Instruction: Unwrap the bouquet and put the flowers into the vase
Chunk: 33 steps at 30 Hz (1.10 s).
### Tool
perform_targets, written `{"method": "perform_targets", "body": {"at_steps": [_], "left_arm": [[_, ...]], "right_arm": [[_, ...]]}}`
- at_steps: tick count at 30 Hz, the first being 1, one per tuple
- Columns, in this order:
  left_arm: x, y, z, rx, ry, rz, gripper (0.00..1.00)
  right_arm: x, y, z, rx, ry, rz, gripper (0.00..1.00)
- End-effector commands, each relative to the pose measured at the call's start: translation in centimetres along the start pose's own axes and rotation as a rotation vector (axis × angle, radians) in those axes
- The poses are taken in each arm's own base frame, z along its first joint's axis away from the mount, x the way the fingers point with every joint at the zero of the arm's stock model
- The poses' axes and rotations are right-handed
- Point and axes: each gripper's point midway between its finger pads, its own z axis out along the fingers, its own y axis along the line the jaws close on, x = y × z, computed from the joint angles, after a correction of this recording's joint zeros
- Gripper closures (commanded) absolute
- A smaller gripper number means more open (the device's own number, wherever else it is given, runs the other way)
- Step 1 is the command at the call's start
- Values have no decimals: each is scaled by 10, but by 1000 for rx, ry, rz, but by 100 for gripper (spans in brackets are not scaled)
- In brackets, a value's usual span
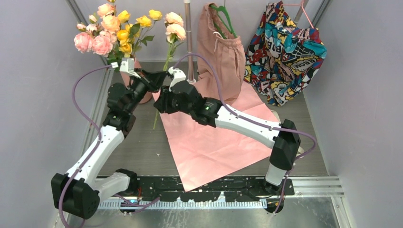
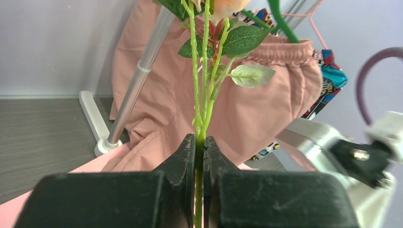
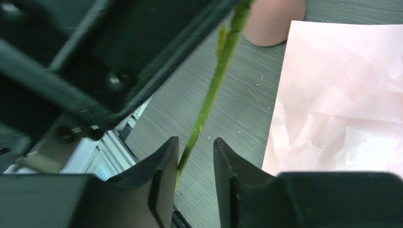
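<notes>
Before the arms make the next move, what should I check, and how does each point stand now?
1. Left gripper shut on the stem: ok.
2. Right gripper gripping the lower stem: not ok. Its jaws stand apart on either side of it.
3. Paper off the flowers and lying flat on the table: ok.
4. Other flowers standing in the vase: ok.
5. Vase mouth free for this stem: cannot tell, it is hidden.
</notes>
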Motion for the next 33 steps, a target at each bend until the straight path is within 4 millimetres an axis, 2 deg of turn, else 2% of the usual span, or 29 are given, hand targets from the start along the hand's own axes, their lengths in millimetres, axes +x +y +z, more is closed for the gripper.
{"method": "perform_targets", "body": {"at_steps": [1, 4, 5, 11, 14, 19, 24, 28, 30, 33], "left_arm": [[-41, -35, -17, 94, -114, 33, 100], [-44, -36, -23, 84, -117, 45, 100], [-45, -35, -24, 78, -120, 53, 100], [-50, -30, -31, 31, -127, 86, 100], [-51, -27, -38, -2, -116, 101, 100], [-43, -33, -51, 2, -48, 114, 77], [-27, -37, -52, 38, 22, 75, 68], [-7, -41, -43, 81, 116, 15, 66], [6, -44, -39, 111, 182, -36, 60], [22, -56, -38, 185, 275, -108, 46]], "right_arm": [[-32, 20, -11, -62, -81, 19, 72], [-31, 18, -15, -59, -81, 30, 97], [-31, 18, -17, -60, -82, 31, 99], [-26, 12, -31, -49, -72, 10, 99], [-14, 0, -40, -16, -37, -9, 99], [18, -23, -61, 26, 48, -31, 99], [46, -24, -88, 50, 129, -102, 99], [58, -24, -103, 71, 165, -150, 99], [60, -25, -109, 83, 176, -166, 99], [62, -25, -117, 85, 187, -184, 99]]}}
